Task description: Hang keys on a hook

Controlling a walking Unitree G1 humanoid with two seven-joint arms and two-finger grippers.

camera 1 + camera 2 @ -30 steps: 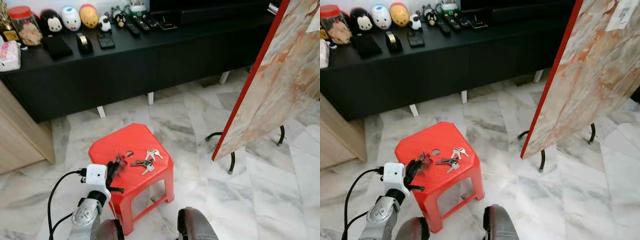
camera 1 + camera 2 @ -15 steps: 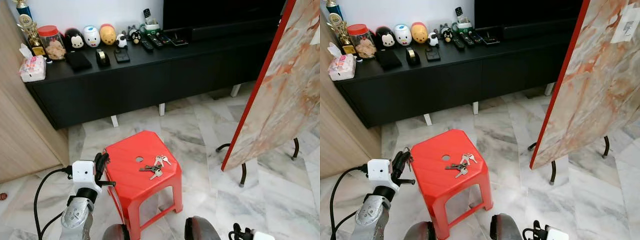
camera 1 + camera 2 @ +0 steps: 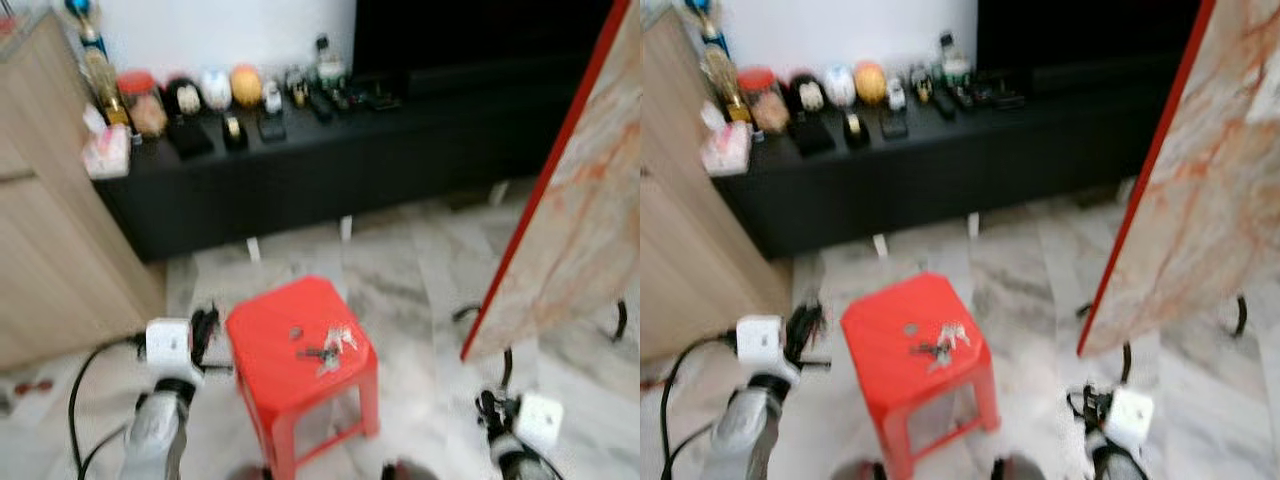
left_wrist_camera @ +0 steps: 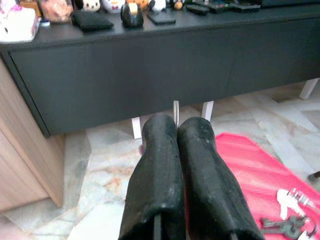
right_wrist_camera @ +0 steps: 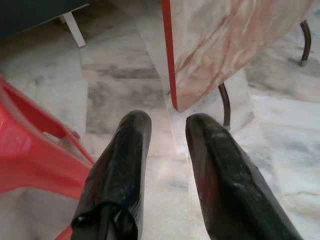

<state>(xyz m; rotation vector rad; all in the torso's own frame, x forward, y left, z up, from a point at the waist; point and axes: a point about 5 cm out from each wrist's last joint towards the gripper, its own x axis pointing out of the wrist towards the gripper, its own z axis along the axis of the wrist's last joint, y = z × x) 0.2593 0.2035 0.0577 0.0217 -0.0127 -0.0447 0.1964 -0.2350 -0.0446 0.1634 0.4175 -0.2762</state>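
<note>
Your right gripper (image 5: 167,125), fingers parted and empty, hangs low between the leaning marble board (image 3: 570,200) and the red stool (image 3: 270,340), so a swing could clip either (the head views are blurred). At the stool's 9 o'clock your left gripper (image 4: 177,125) is pinched shut on what looks like a thin key (image 4: 176,111), which could slip. More keys (image 3: 330,345) lie at the seat's 4 o'clock.

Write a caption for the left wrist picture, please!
Left gripper, fingers shut, beside the red stool where keys lie.

One red stool (image 3: 290,345) is seen, one bunch of keys (image 3: 328,346) on it, one cabinet (image 3: 330,160) and two grippers.
</note>
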